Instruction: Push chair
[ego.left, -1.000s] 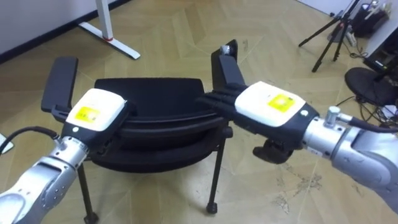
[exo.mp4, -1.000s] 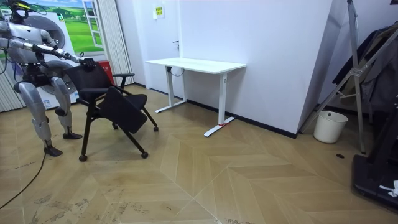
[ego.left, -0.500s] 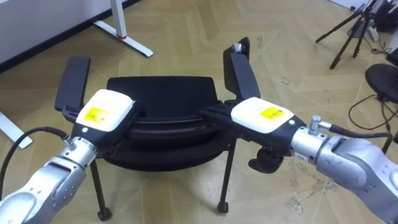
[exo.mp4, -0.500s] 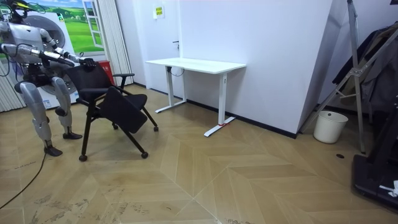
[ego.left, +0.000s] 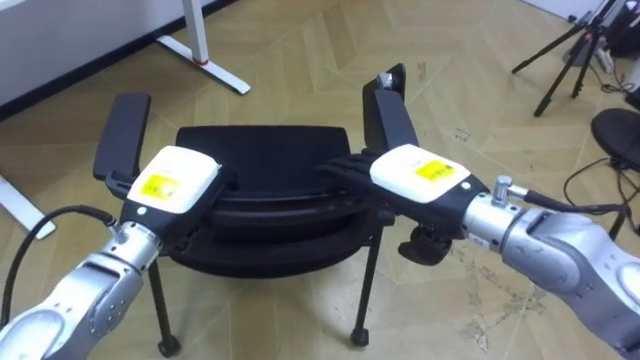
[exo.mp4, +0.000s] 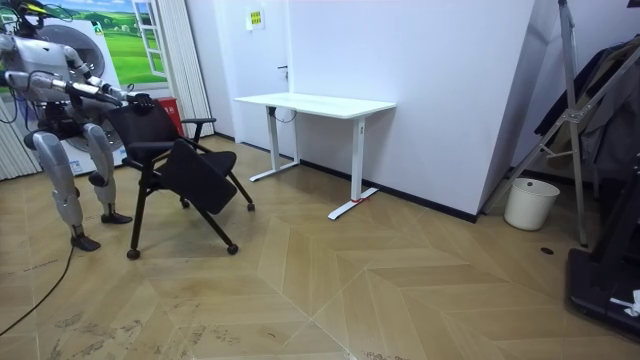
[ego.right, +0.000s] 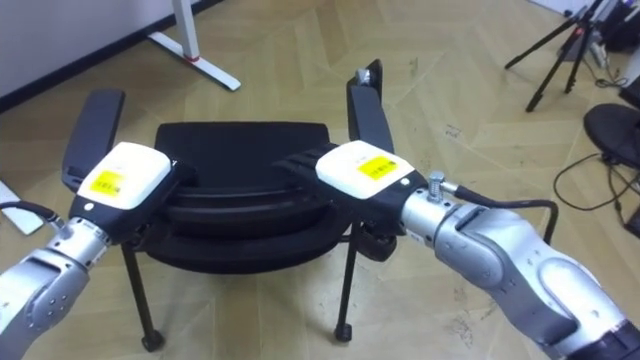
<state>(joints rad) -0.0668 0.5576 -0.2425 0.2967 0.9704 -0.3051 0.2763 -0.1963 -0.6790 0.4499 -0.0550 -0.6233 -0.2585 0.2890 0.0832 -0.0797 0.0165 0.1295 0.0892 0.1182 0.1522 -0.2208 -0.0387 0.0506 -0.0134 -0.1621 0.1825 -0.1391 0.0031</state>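
At left centre the left hand (ego.left: 168, 186) lies on the backrest (ego.left: 270, 195) of the black chair with padded armrests (ego.left: 262, 150). Its white back cover hides how it grips, so I cannot tell. Right of centre the right hand (ego.left: 415, 175) rests there too, with dark fingers (ego.left: 340, 168) stretched flat along the edge. The backrest runs left to right across mid-frame. The armrests (ego.left: 120, 135) point up-frame, away from the robot, toward the white rectangular desk (exo.mp4: 315, 103).

Both arms reach forward. The left hand (ego.left: 168, 185) lies palm down; the right hand (ego.left: 418, 175) also lies palm down, its fingers (ego.left: 340, 168) stretched straight toward the left.
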